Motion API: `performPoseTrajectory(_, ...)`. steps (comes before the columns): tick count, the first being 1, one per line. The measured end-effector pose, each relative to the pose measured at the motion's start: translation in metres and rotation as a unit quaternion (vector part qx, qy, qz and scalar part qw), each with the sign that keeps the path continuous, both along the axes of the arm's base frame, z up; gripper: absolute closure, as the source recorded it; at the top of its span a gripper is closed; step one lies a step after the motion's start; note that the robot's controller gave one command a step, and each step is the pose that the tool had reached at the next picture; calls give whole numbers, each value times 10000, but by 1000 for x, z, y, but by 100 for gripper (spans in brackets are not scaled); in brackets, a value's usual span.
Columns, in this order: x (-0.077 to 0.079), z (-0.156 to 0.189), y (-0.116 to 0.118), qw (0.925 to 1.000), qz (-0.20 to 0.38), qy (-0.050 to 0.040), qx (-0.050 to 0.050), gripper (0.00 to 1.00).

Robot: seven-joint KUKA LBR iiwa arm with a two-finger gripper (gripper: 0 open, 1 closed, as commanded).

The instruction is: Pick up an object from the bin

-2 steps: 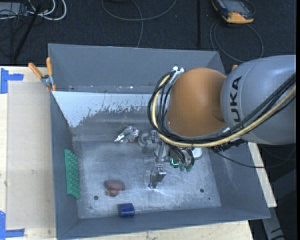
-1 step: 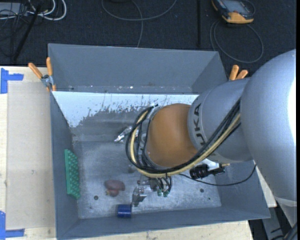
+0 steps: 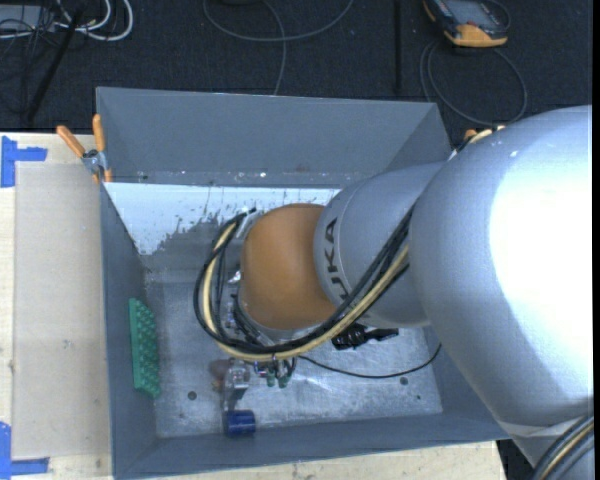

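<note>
My gripper [image 3: 252, 375] reaches down near the front of the bin's floor, below the arm's orange cover. A small blue cylinder-like thing [image 3: 240, 424] lies just in front of it by the front wall, right at the gripper's finger. A small brownish thing [image 3: 220, 370] lies right beside the gripper on its left; whether they touch I cannot tell. A long green studded block [image 3: 143, 348] rests along the left wall, well to the gripper's left.
The arm and its cables cover the middle and right of the bin. A thin black cable runs over the floor to the right of the gripper.
</note>
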State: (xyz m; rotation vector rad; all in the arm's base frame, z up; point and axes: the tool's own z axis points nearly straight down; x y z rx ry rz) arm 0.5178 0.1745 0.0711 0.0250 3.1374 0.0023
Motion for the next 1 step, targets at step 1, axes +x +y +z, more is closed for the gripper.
performPoseTrajectory(1,2,3,-1,10000,-29,-25,10,100)
